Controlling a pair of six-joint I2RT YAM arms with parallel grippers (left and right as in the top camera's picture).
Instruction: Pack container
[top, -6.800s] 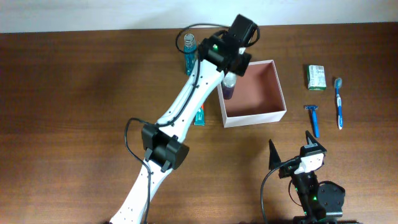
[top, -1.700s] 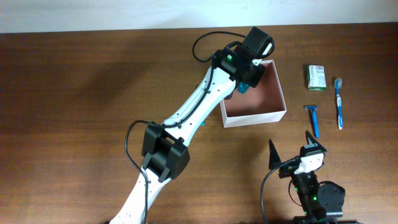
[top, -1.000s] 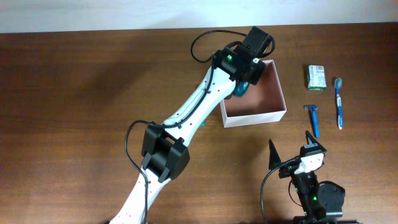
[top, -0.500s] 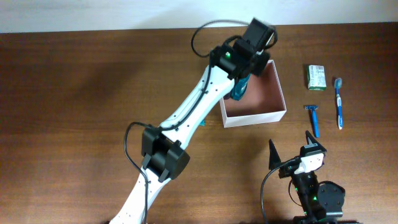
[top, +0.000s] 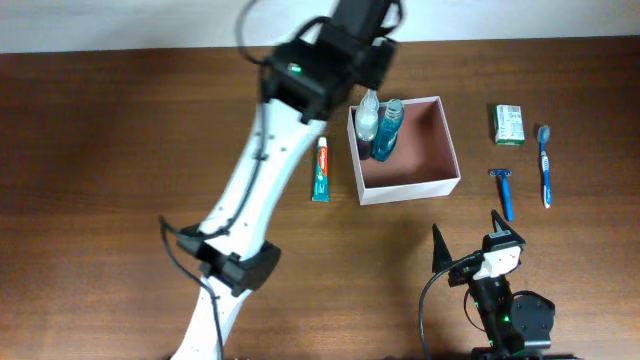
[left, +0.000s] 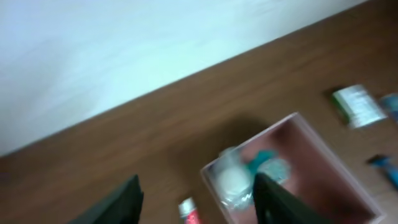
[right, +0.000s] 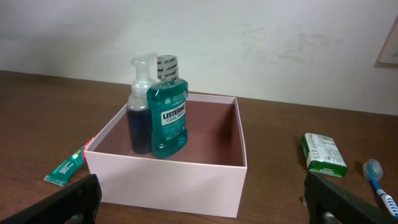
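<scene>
The container (top: 410, 190) is standing on the table (top: 120, 150), right of the middle. In its far left corner a blue mouthwash bottle (top: 385, 132) and a pump bottle (top: 367, 118) are standing upright, touching each other. A toothpaste tube (top: 320, 170) is lying just left of the container. The left gripper (left: 196, 202) is hanging above that far left corner, jaws about half open, holding nothing. The right gripper (top: 468, 238) is waiting at the near edge, jaws also apart and empty
</scene>
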